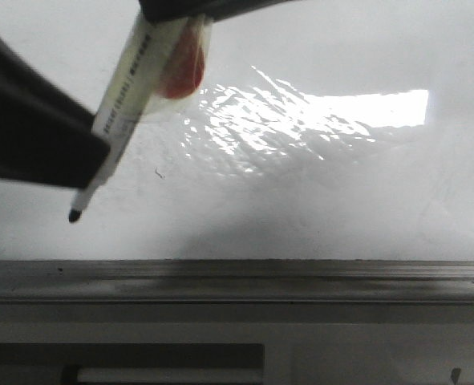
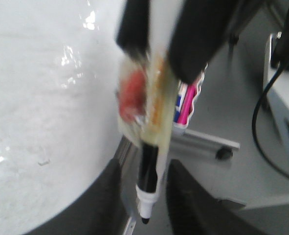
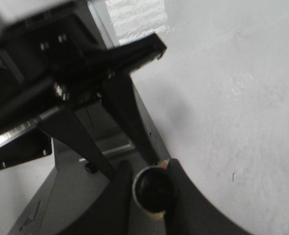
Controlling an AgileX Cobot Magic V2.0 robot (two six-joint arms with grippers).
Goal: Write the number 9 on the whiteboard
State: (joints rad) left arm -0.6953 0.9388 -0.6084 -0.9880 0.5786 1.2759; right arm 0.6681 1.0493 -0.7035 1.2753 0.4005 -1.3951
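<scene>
While the right gripper (image 3: 151,196) has its jaws clamped on the butt end of the marker (image 1: 128,96), the pen slants down with its black tip low over the whiteboard (image 1: 341,200); contact cannot be told. Left gripper (image 2: 145,169): jaws apart, one either side of the marker's tip end, not pressing it. Red tape (image 1: 184,68) wraps the barrel near the right jaws. Board lies flat on the bench, grey rail (image 1: 301,277) along its near edge, glare (image 1: 317,112) mid-board. Small tick (image 1: 158,172) just beside the barrel
</scene>
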